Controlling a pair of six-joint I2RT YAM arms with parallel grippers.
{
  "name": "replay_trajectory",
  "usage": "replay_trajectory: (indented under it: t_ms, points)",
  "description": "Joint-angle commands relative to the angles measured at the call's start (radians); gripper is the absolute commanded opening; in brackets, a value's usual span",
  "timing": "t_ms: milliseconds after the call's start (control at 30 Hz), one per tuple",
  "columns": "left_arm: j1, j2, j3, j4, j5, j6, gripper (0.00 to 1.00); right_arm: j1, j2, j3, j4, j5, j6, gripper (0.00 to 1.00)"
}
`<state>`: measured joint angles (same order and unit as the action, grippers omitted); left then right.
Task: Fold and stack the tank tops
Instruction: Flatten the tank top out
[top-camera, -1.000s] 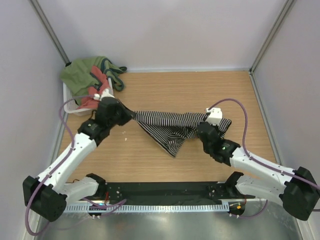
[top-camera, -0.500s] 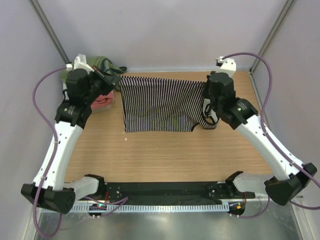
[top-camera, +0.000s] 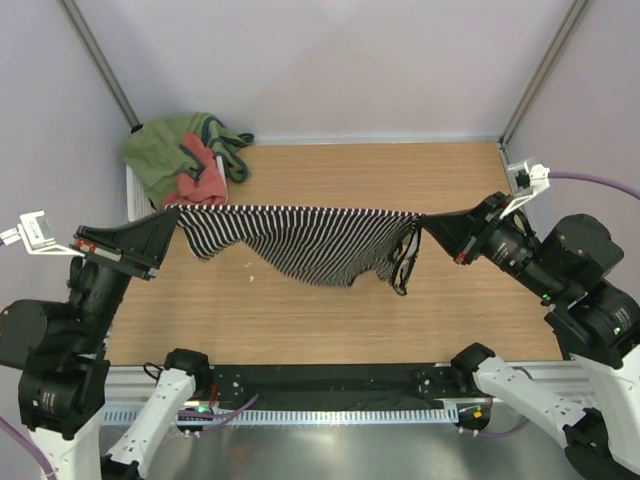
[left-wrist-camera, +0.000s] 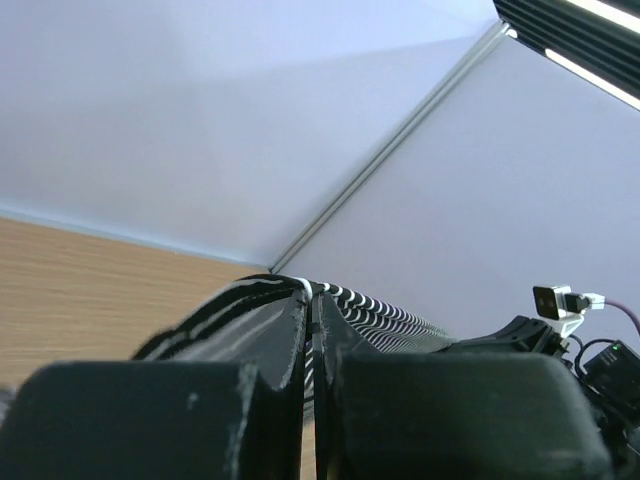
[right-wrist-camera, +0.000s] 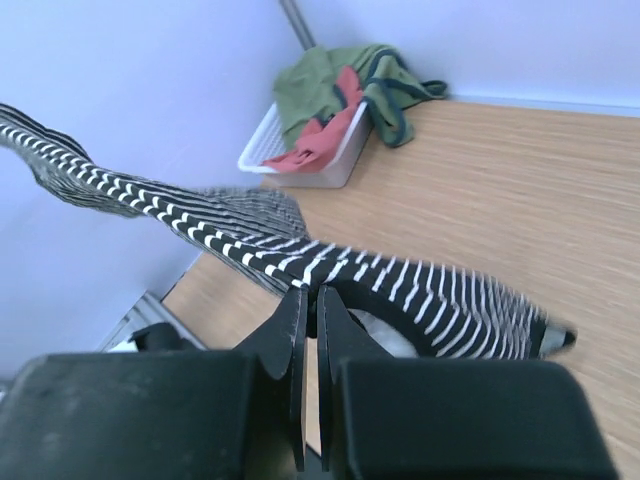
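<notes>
The striped tank top (top-camera: 300, 240) hangs in the air over the table (top-camera: 350, 320), strung like a line of washing between the two arms. The left claw (top-camera: 174, 211) is clenched on one end of its upper edge and the right claw (top-camera: 426, 221) is clenched on the other. Both wrist views show the jaws pressed together with striped cloth pinched in them. The arms are spread wide apart, most likely to pull the top edge straight so the body falls open instead of bunching. That should let it be laid down flat for folding. Even so, the middle sags and a strap loop dangles just beside the right claw. I cannot tell whether the lowest fold brushes the wood. The salmon-red tank top (top-camera: 203, 181) lies in the white basket (top-camera: 133, 196) at the far left corner, partly under a green cloth (top-camera: 160, 152). It is well apart from the work and not yet folded.
</notes>
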<state>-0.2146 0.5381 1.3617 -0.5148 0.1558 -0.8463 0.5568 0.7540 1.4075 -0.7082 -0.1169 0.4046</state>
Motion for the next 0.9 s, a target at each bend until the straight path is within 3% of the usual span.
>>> replay_trajectory:
  t_ms: [0,100,133,233,300,433,567,600,633,667,700,767,800,867]
  points:
    - [0.015,0.072,0.013,-0.059,-0.081,0.03,0.0,-0.012,0.044,0.072,-0.108,-0.03,0.011,0.01]
    - [0.015,0.167,0.039,-0.096,-0.12,0.03,0.0,-0.012,0.135,0.145,-0.202,0.15,-0.009,0.01]
    - [0.015,0.224,0.034,-0.1,-0.131,0.03,0.0,-0.012,0.178,0.162,-0.232,0.28,-0.018,0.01]
    - [0.015,0.328,-0.045,-0.035,-0.147,0.015,0.0,-0.012,0.33,0.148,-0.235,0.444,-0.056,0.01]
    - [0.015,0.379,-0.164,0.042,-0.174,-0.02,0.0,-0.015,0.431,0.099,-0.165,0.482,-0.07,0.01]
    - [0.017,0.541,-0.364,0.37,-0.182,-0.117,0.0,-0.113,0.608,0.039,-0.004,0.448,-0.07,0.01]
    - [0.014,0.841,-0.408,0.568,-0.297,-0.139,0.0,-0.231,0.845,0.132,0.139,0.408,-0.055,0.04]
    - [0.014,0.902,-0.36,0.613,-0.318,-0.12,0.0,-0.253,0.972,0.184,0.142,0.41,-0.038,0.12]
    - [0.015,0.965,-0.314,0.613,-0.312,-0.103,0.07,-0.271,1.029,0.241,0.139,0.41,-0.027,0.3]
    - [0.024,1.04,-0.253,0.577,-0.296,-0.091,0.45,-0.294,1.089,0.36,0.101,0.408,-0.024,0.74]
    - [0.026,1.156,-0.098,0.433,-0.288,-0.079,0.62,-0.296,1.163,0.414,0.07,0.433,-0.021,0.83]
    - [0.026,1.256,0.064,0.259,-0.279,-0.068,0.73,-0.29,1.177,0.458,0.05,0.409,-0.026,0.85]
    - [0.023,1.279,0.123,0.215,-0.271,-0.054,0.74,-0.288,1.159,0.424,0.071,0.384,-0.029,0.85]
    - [0.015,1.248,0.09,0.226,-0.298,-0.063,0.78,-0.291,1.056,0.264,0.171,0.387,-0.024,0.81]
